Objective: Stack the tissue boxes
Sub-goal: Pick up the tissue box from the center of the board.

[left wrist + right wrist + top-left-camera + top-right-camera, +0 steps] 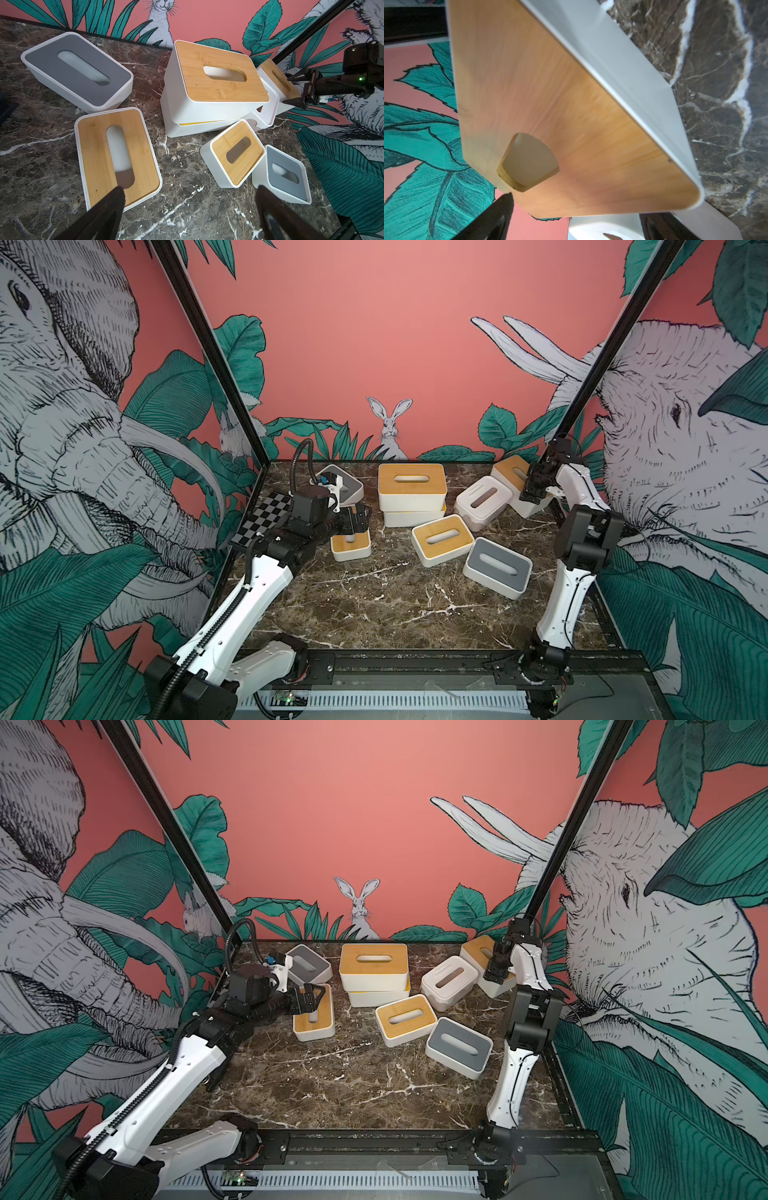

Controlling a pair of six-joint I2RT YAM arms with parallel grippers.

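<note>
Both top views high in front, looking down over table (374,614), left wrist low across boxes (118,153), right wrist tight on one box (571,124).

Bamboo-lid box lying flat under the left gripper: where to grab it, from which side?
Top-down, left gripper jaws across the short width of the bamboo-lid box, pinching its two long white walls near mid-length. It lies flat; those walls are parallel, with bare table beside both, while a grey-lid box crowds its far end. The open jaws look wide enough.
</note>
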